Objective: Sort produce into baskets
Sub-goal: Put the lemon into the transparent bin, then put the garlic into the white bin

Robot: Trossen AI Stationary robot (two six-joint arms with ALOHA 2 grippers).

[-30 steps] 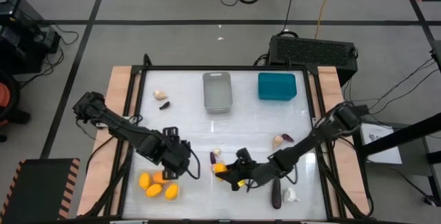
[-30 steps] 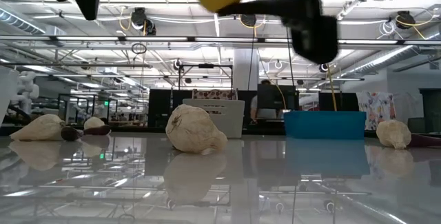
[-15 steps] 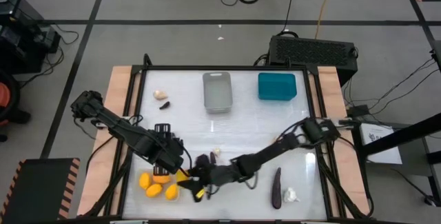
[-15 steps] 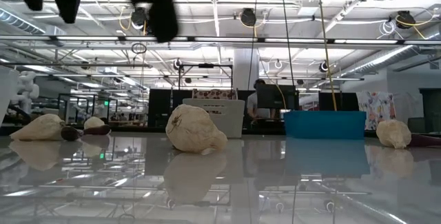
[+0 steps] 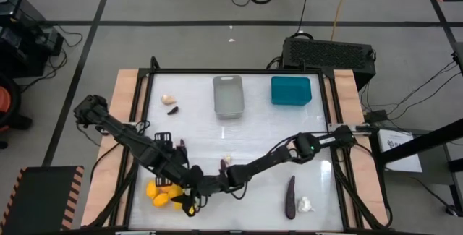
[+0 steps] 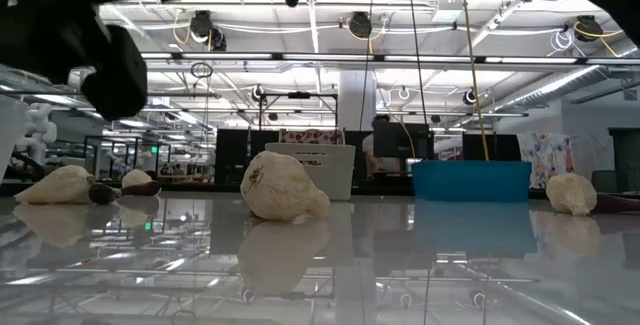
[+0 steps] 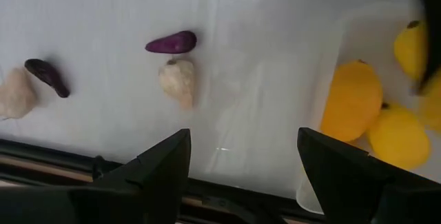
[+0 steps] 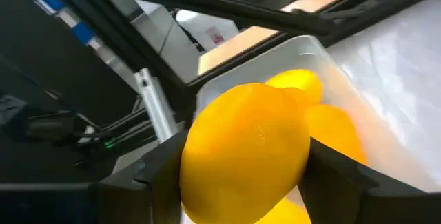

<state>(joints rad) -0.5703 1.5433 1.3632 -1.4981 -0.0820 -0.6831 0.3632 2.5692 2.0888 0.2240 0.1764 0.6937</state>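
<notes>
Your right tool pinches a round yellow-orange toy fruit over the clear plastic bin at the worktop's seven o'clock; your left tool stands spread.

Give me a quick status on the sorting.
Right gripper jaws shut on a yellow fruit, over the clear bin of yellow fruits. Left gripper open, empty, beside that bin. Nothing blocking.

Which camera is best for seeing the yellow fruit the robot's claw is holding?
The right wrist view: the yellow fruit fills the picture, squeezed in the right claw above the clear basket. The high view shows only a yellow speck at the arm's tip. The low and left wrist views don't clearly show it.
</notes>
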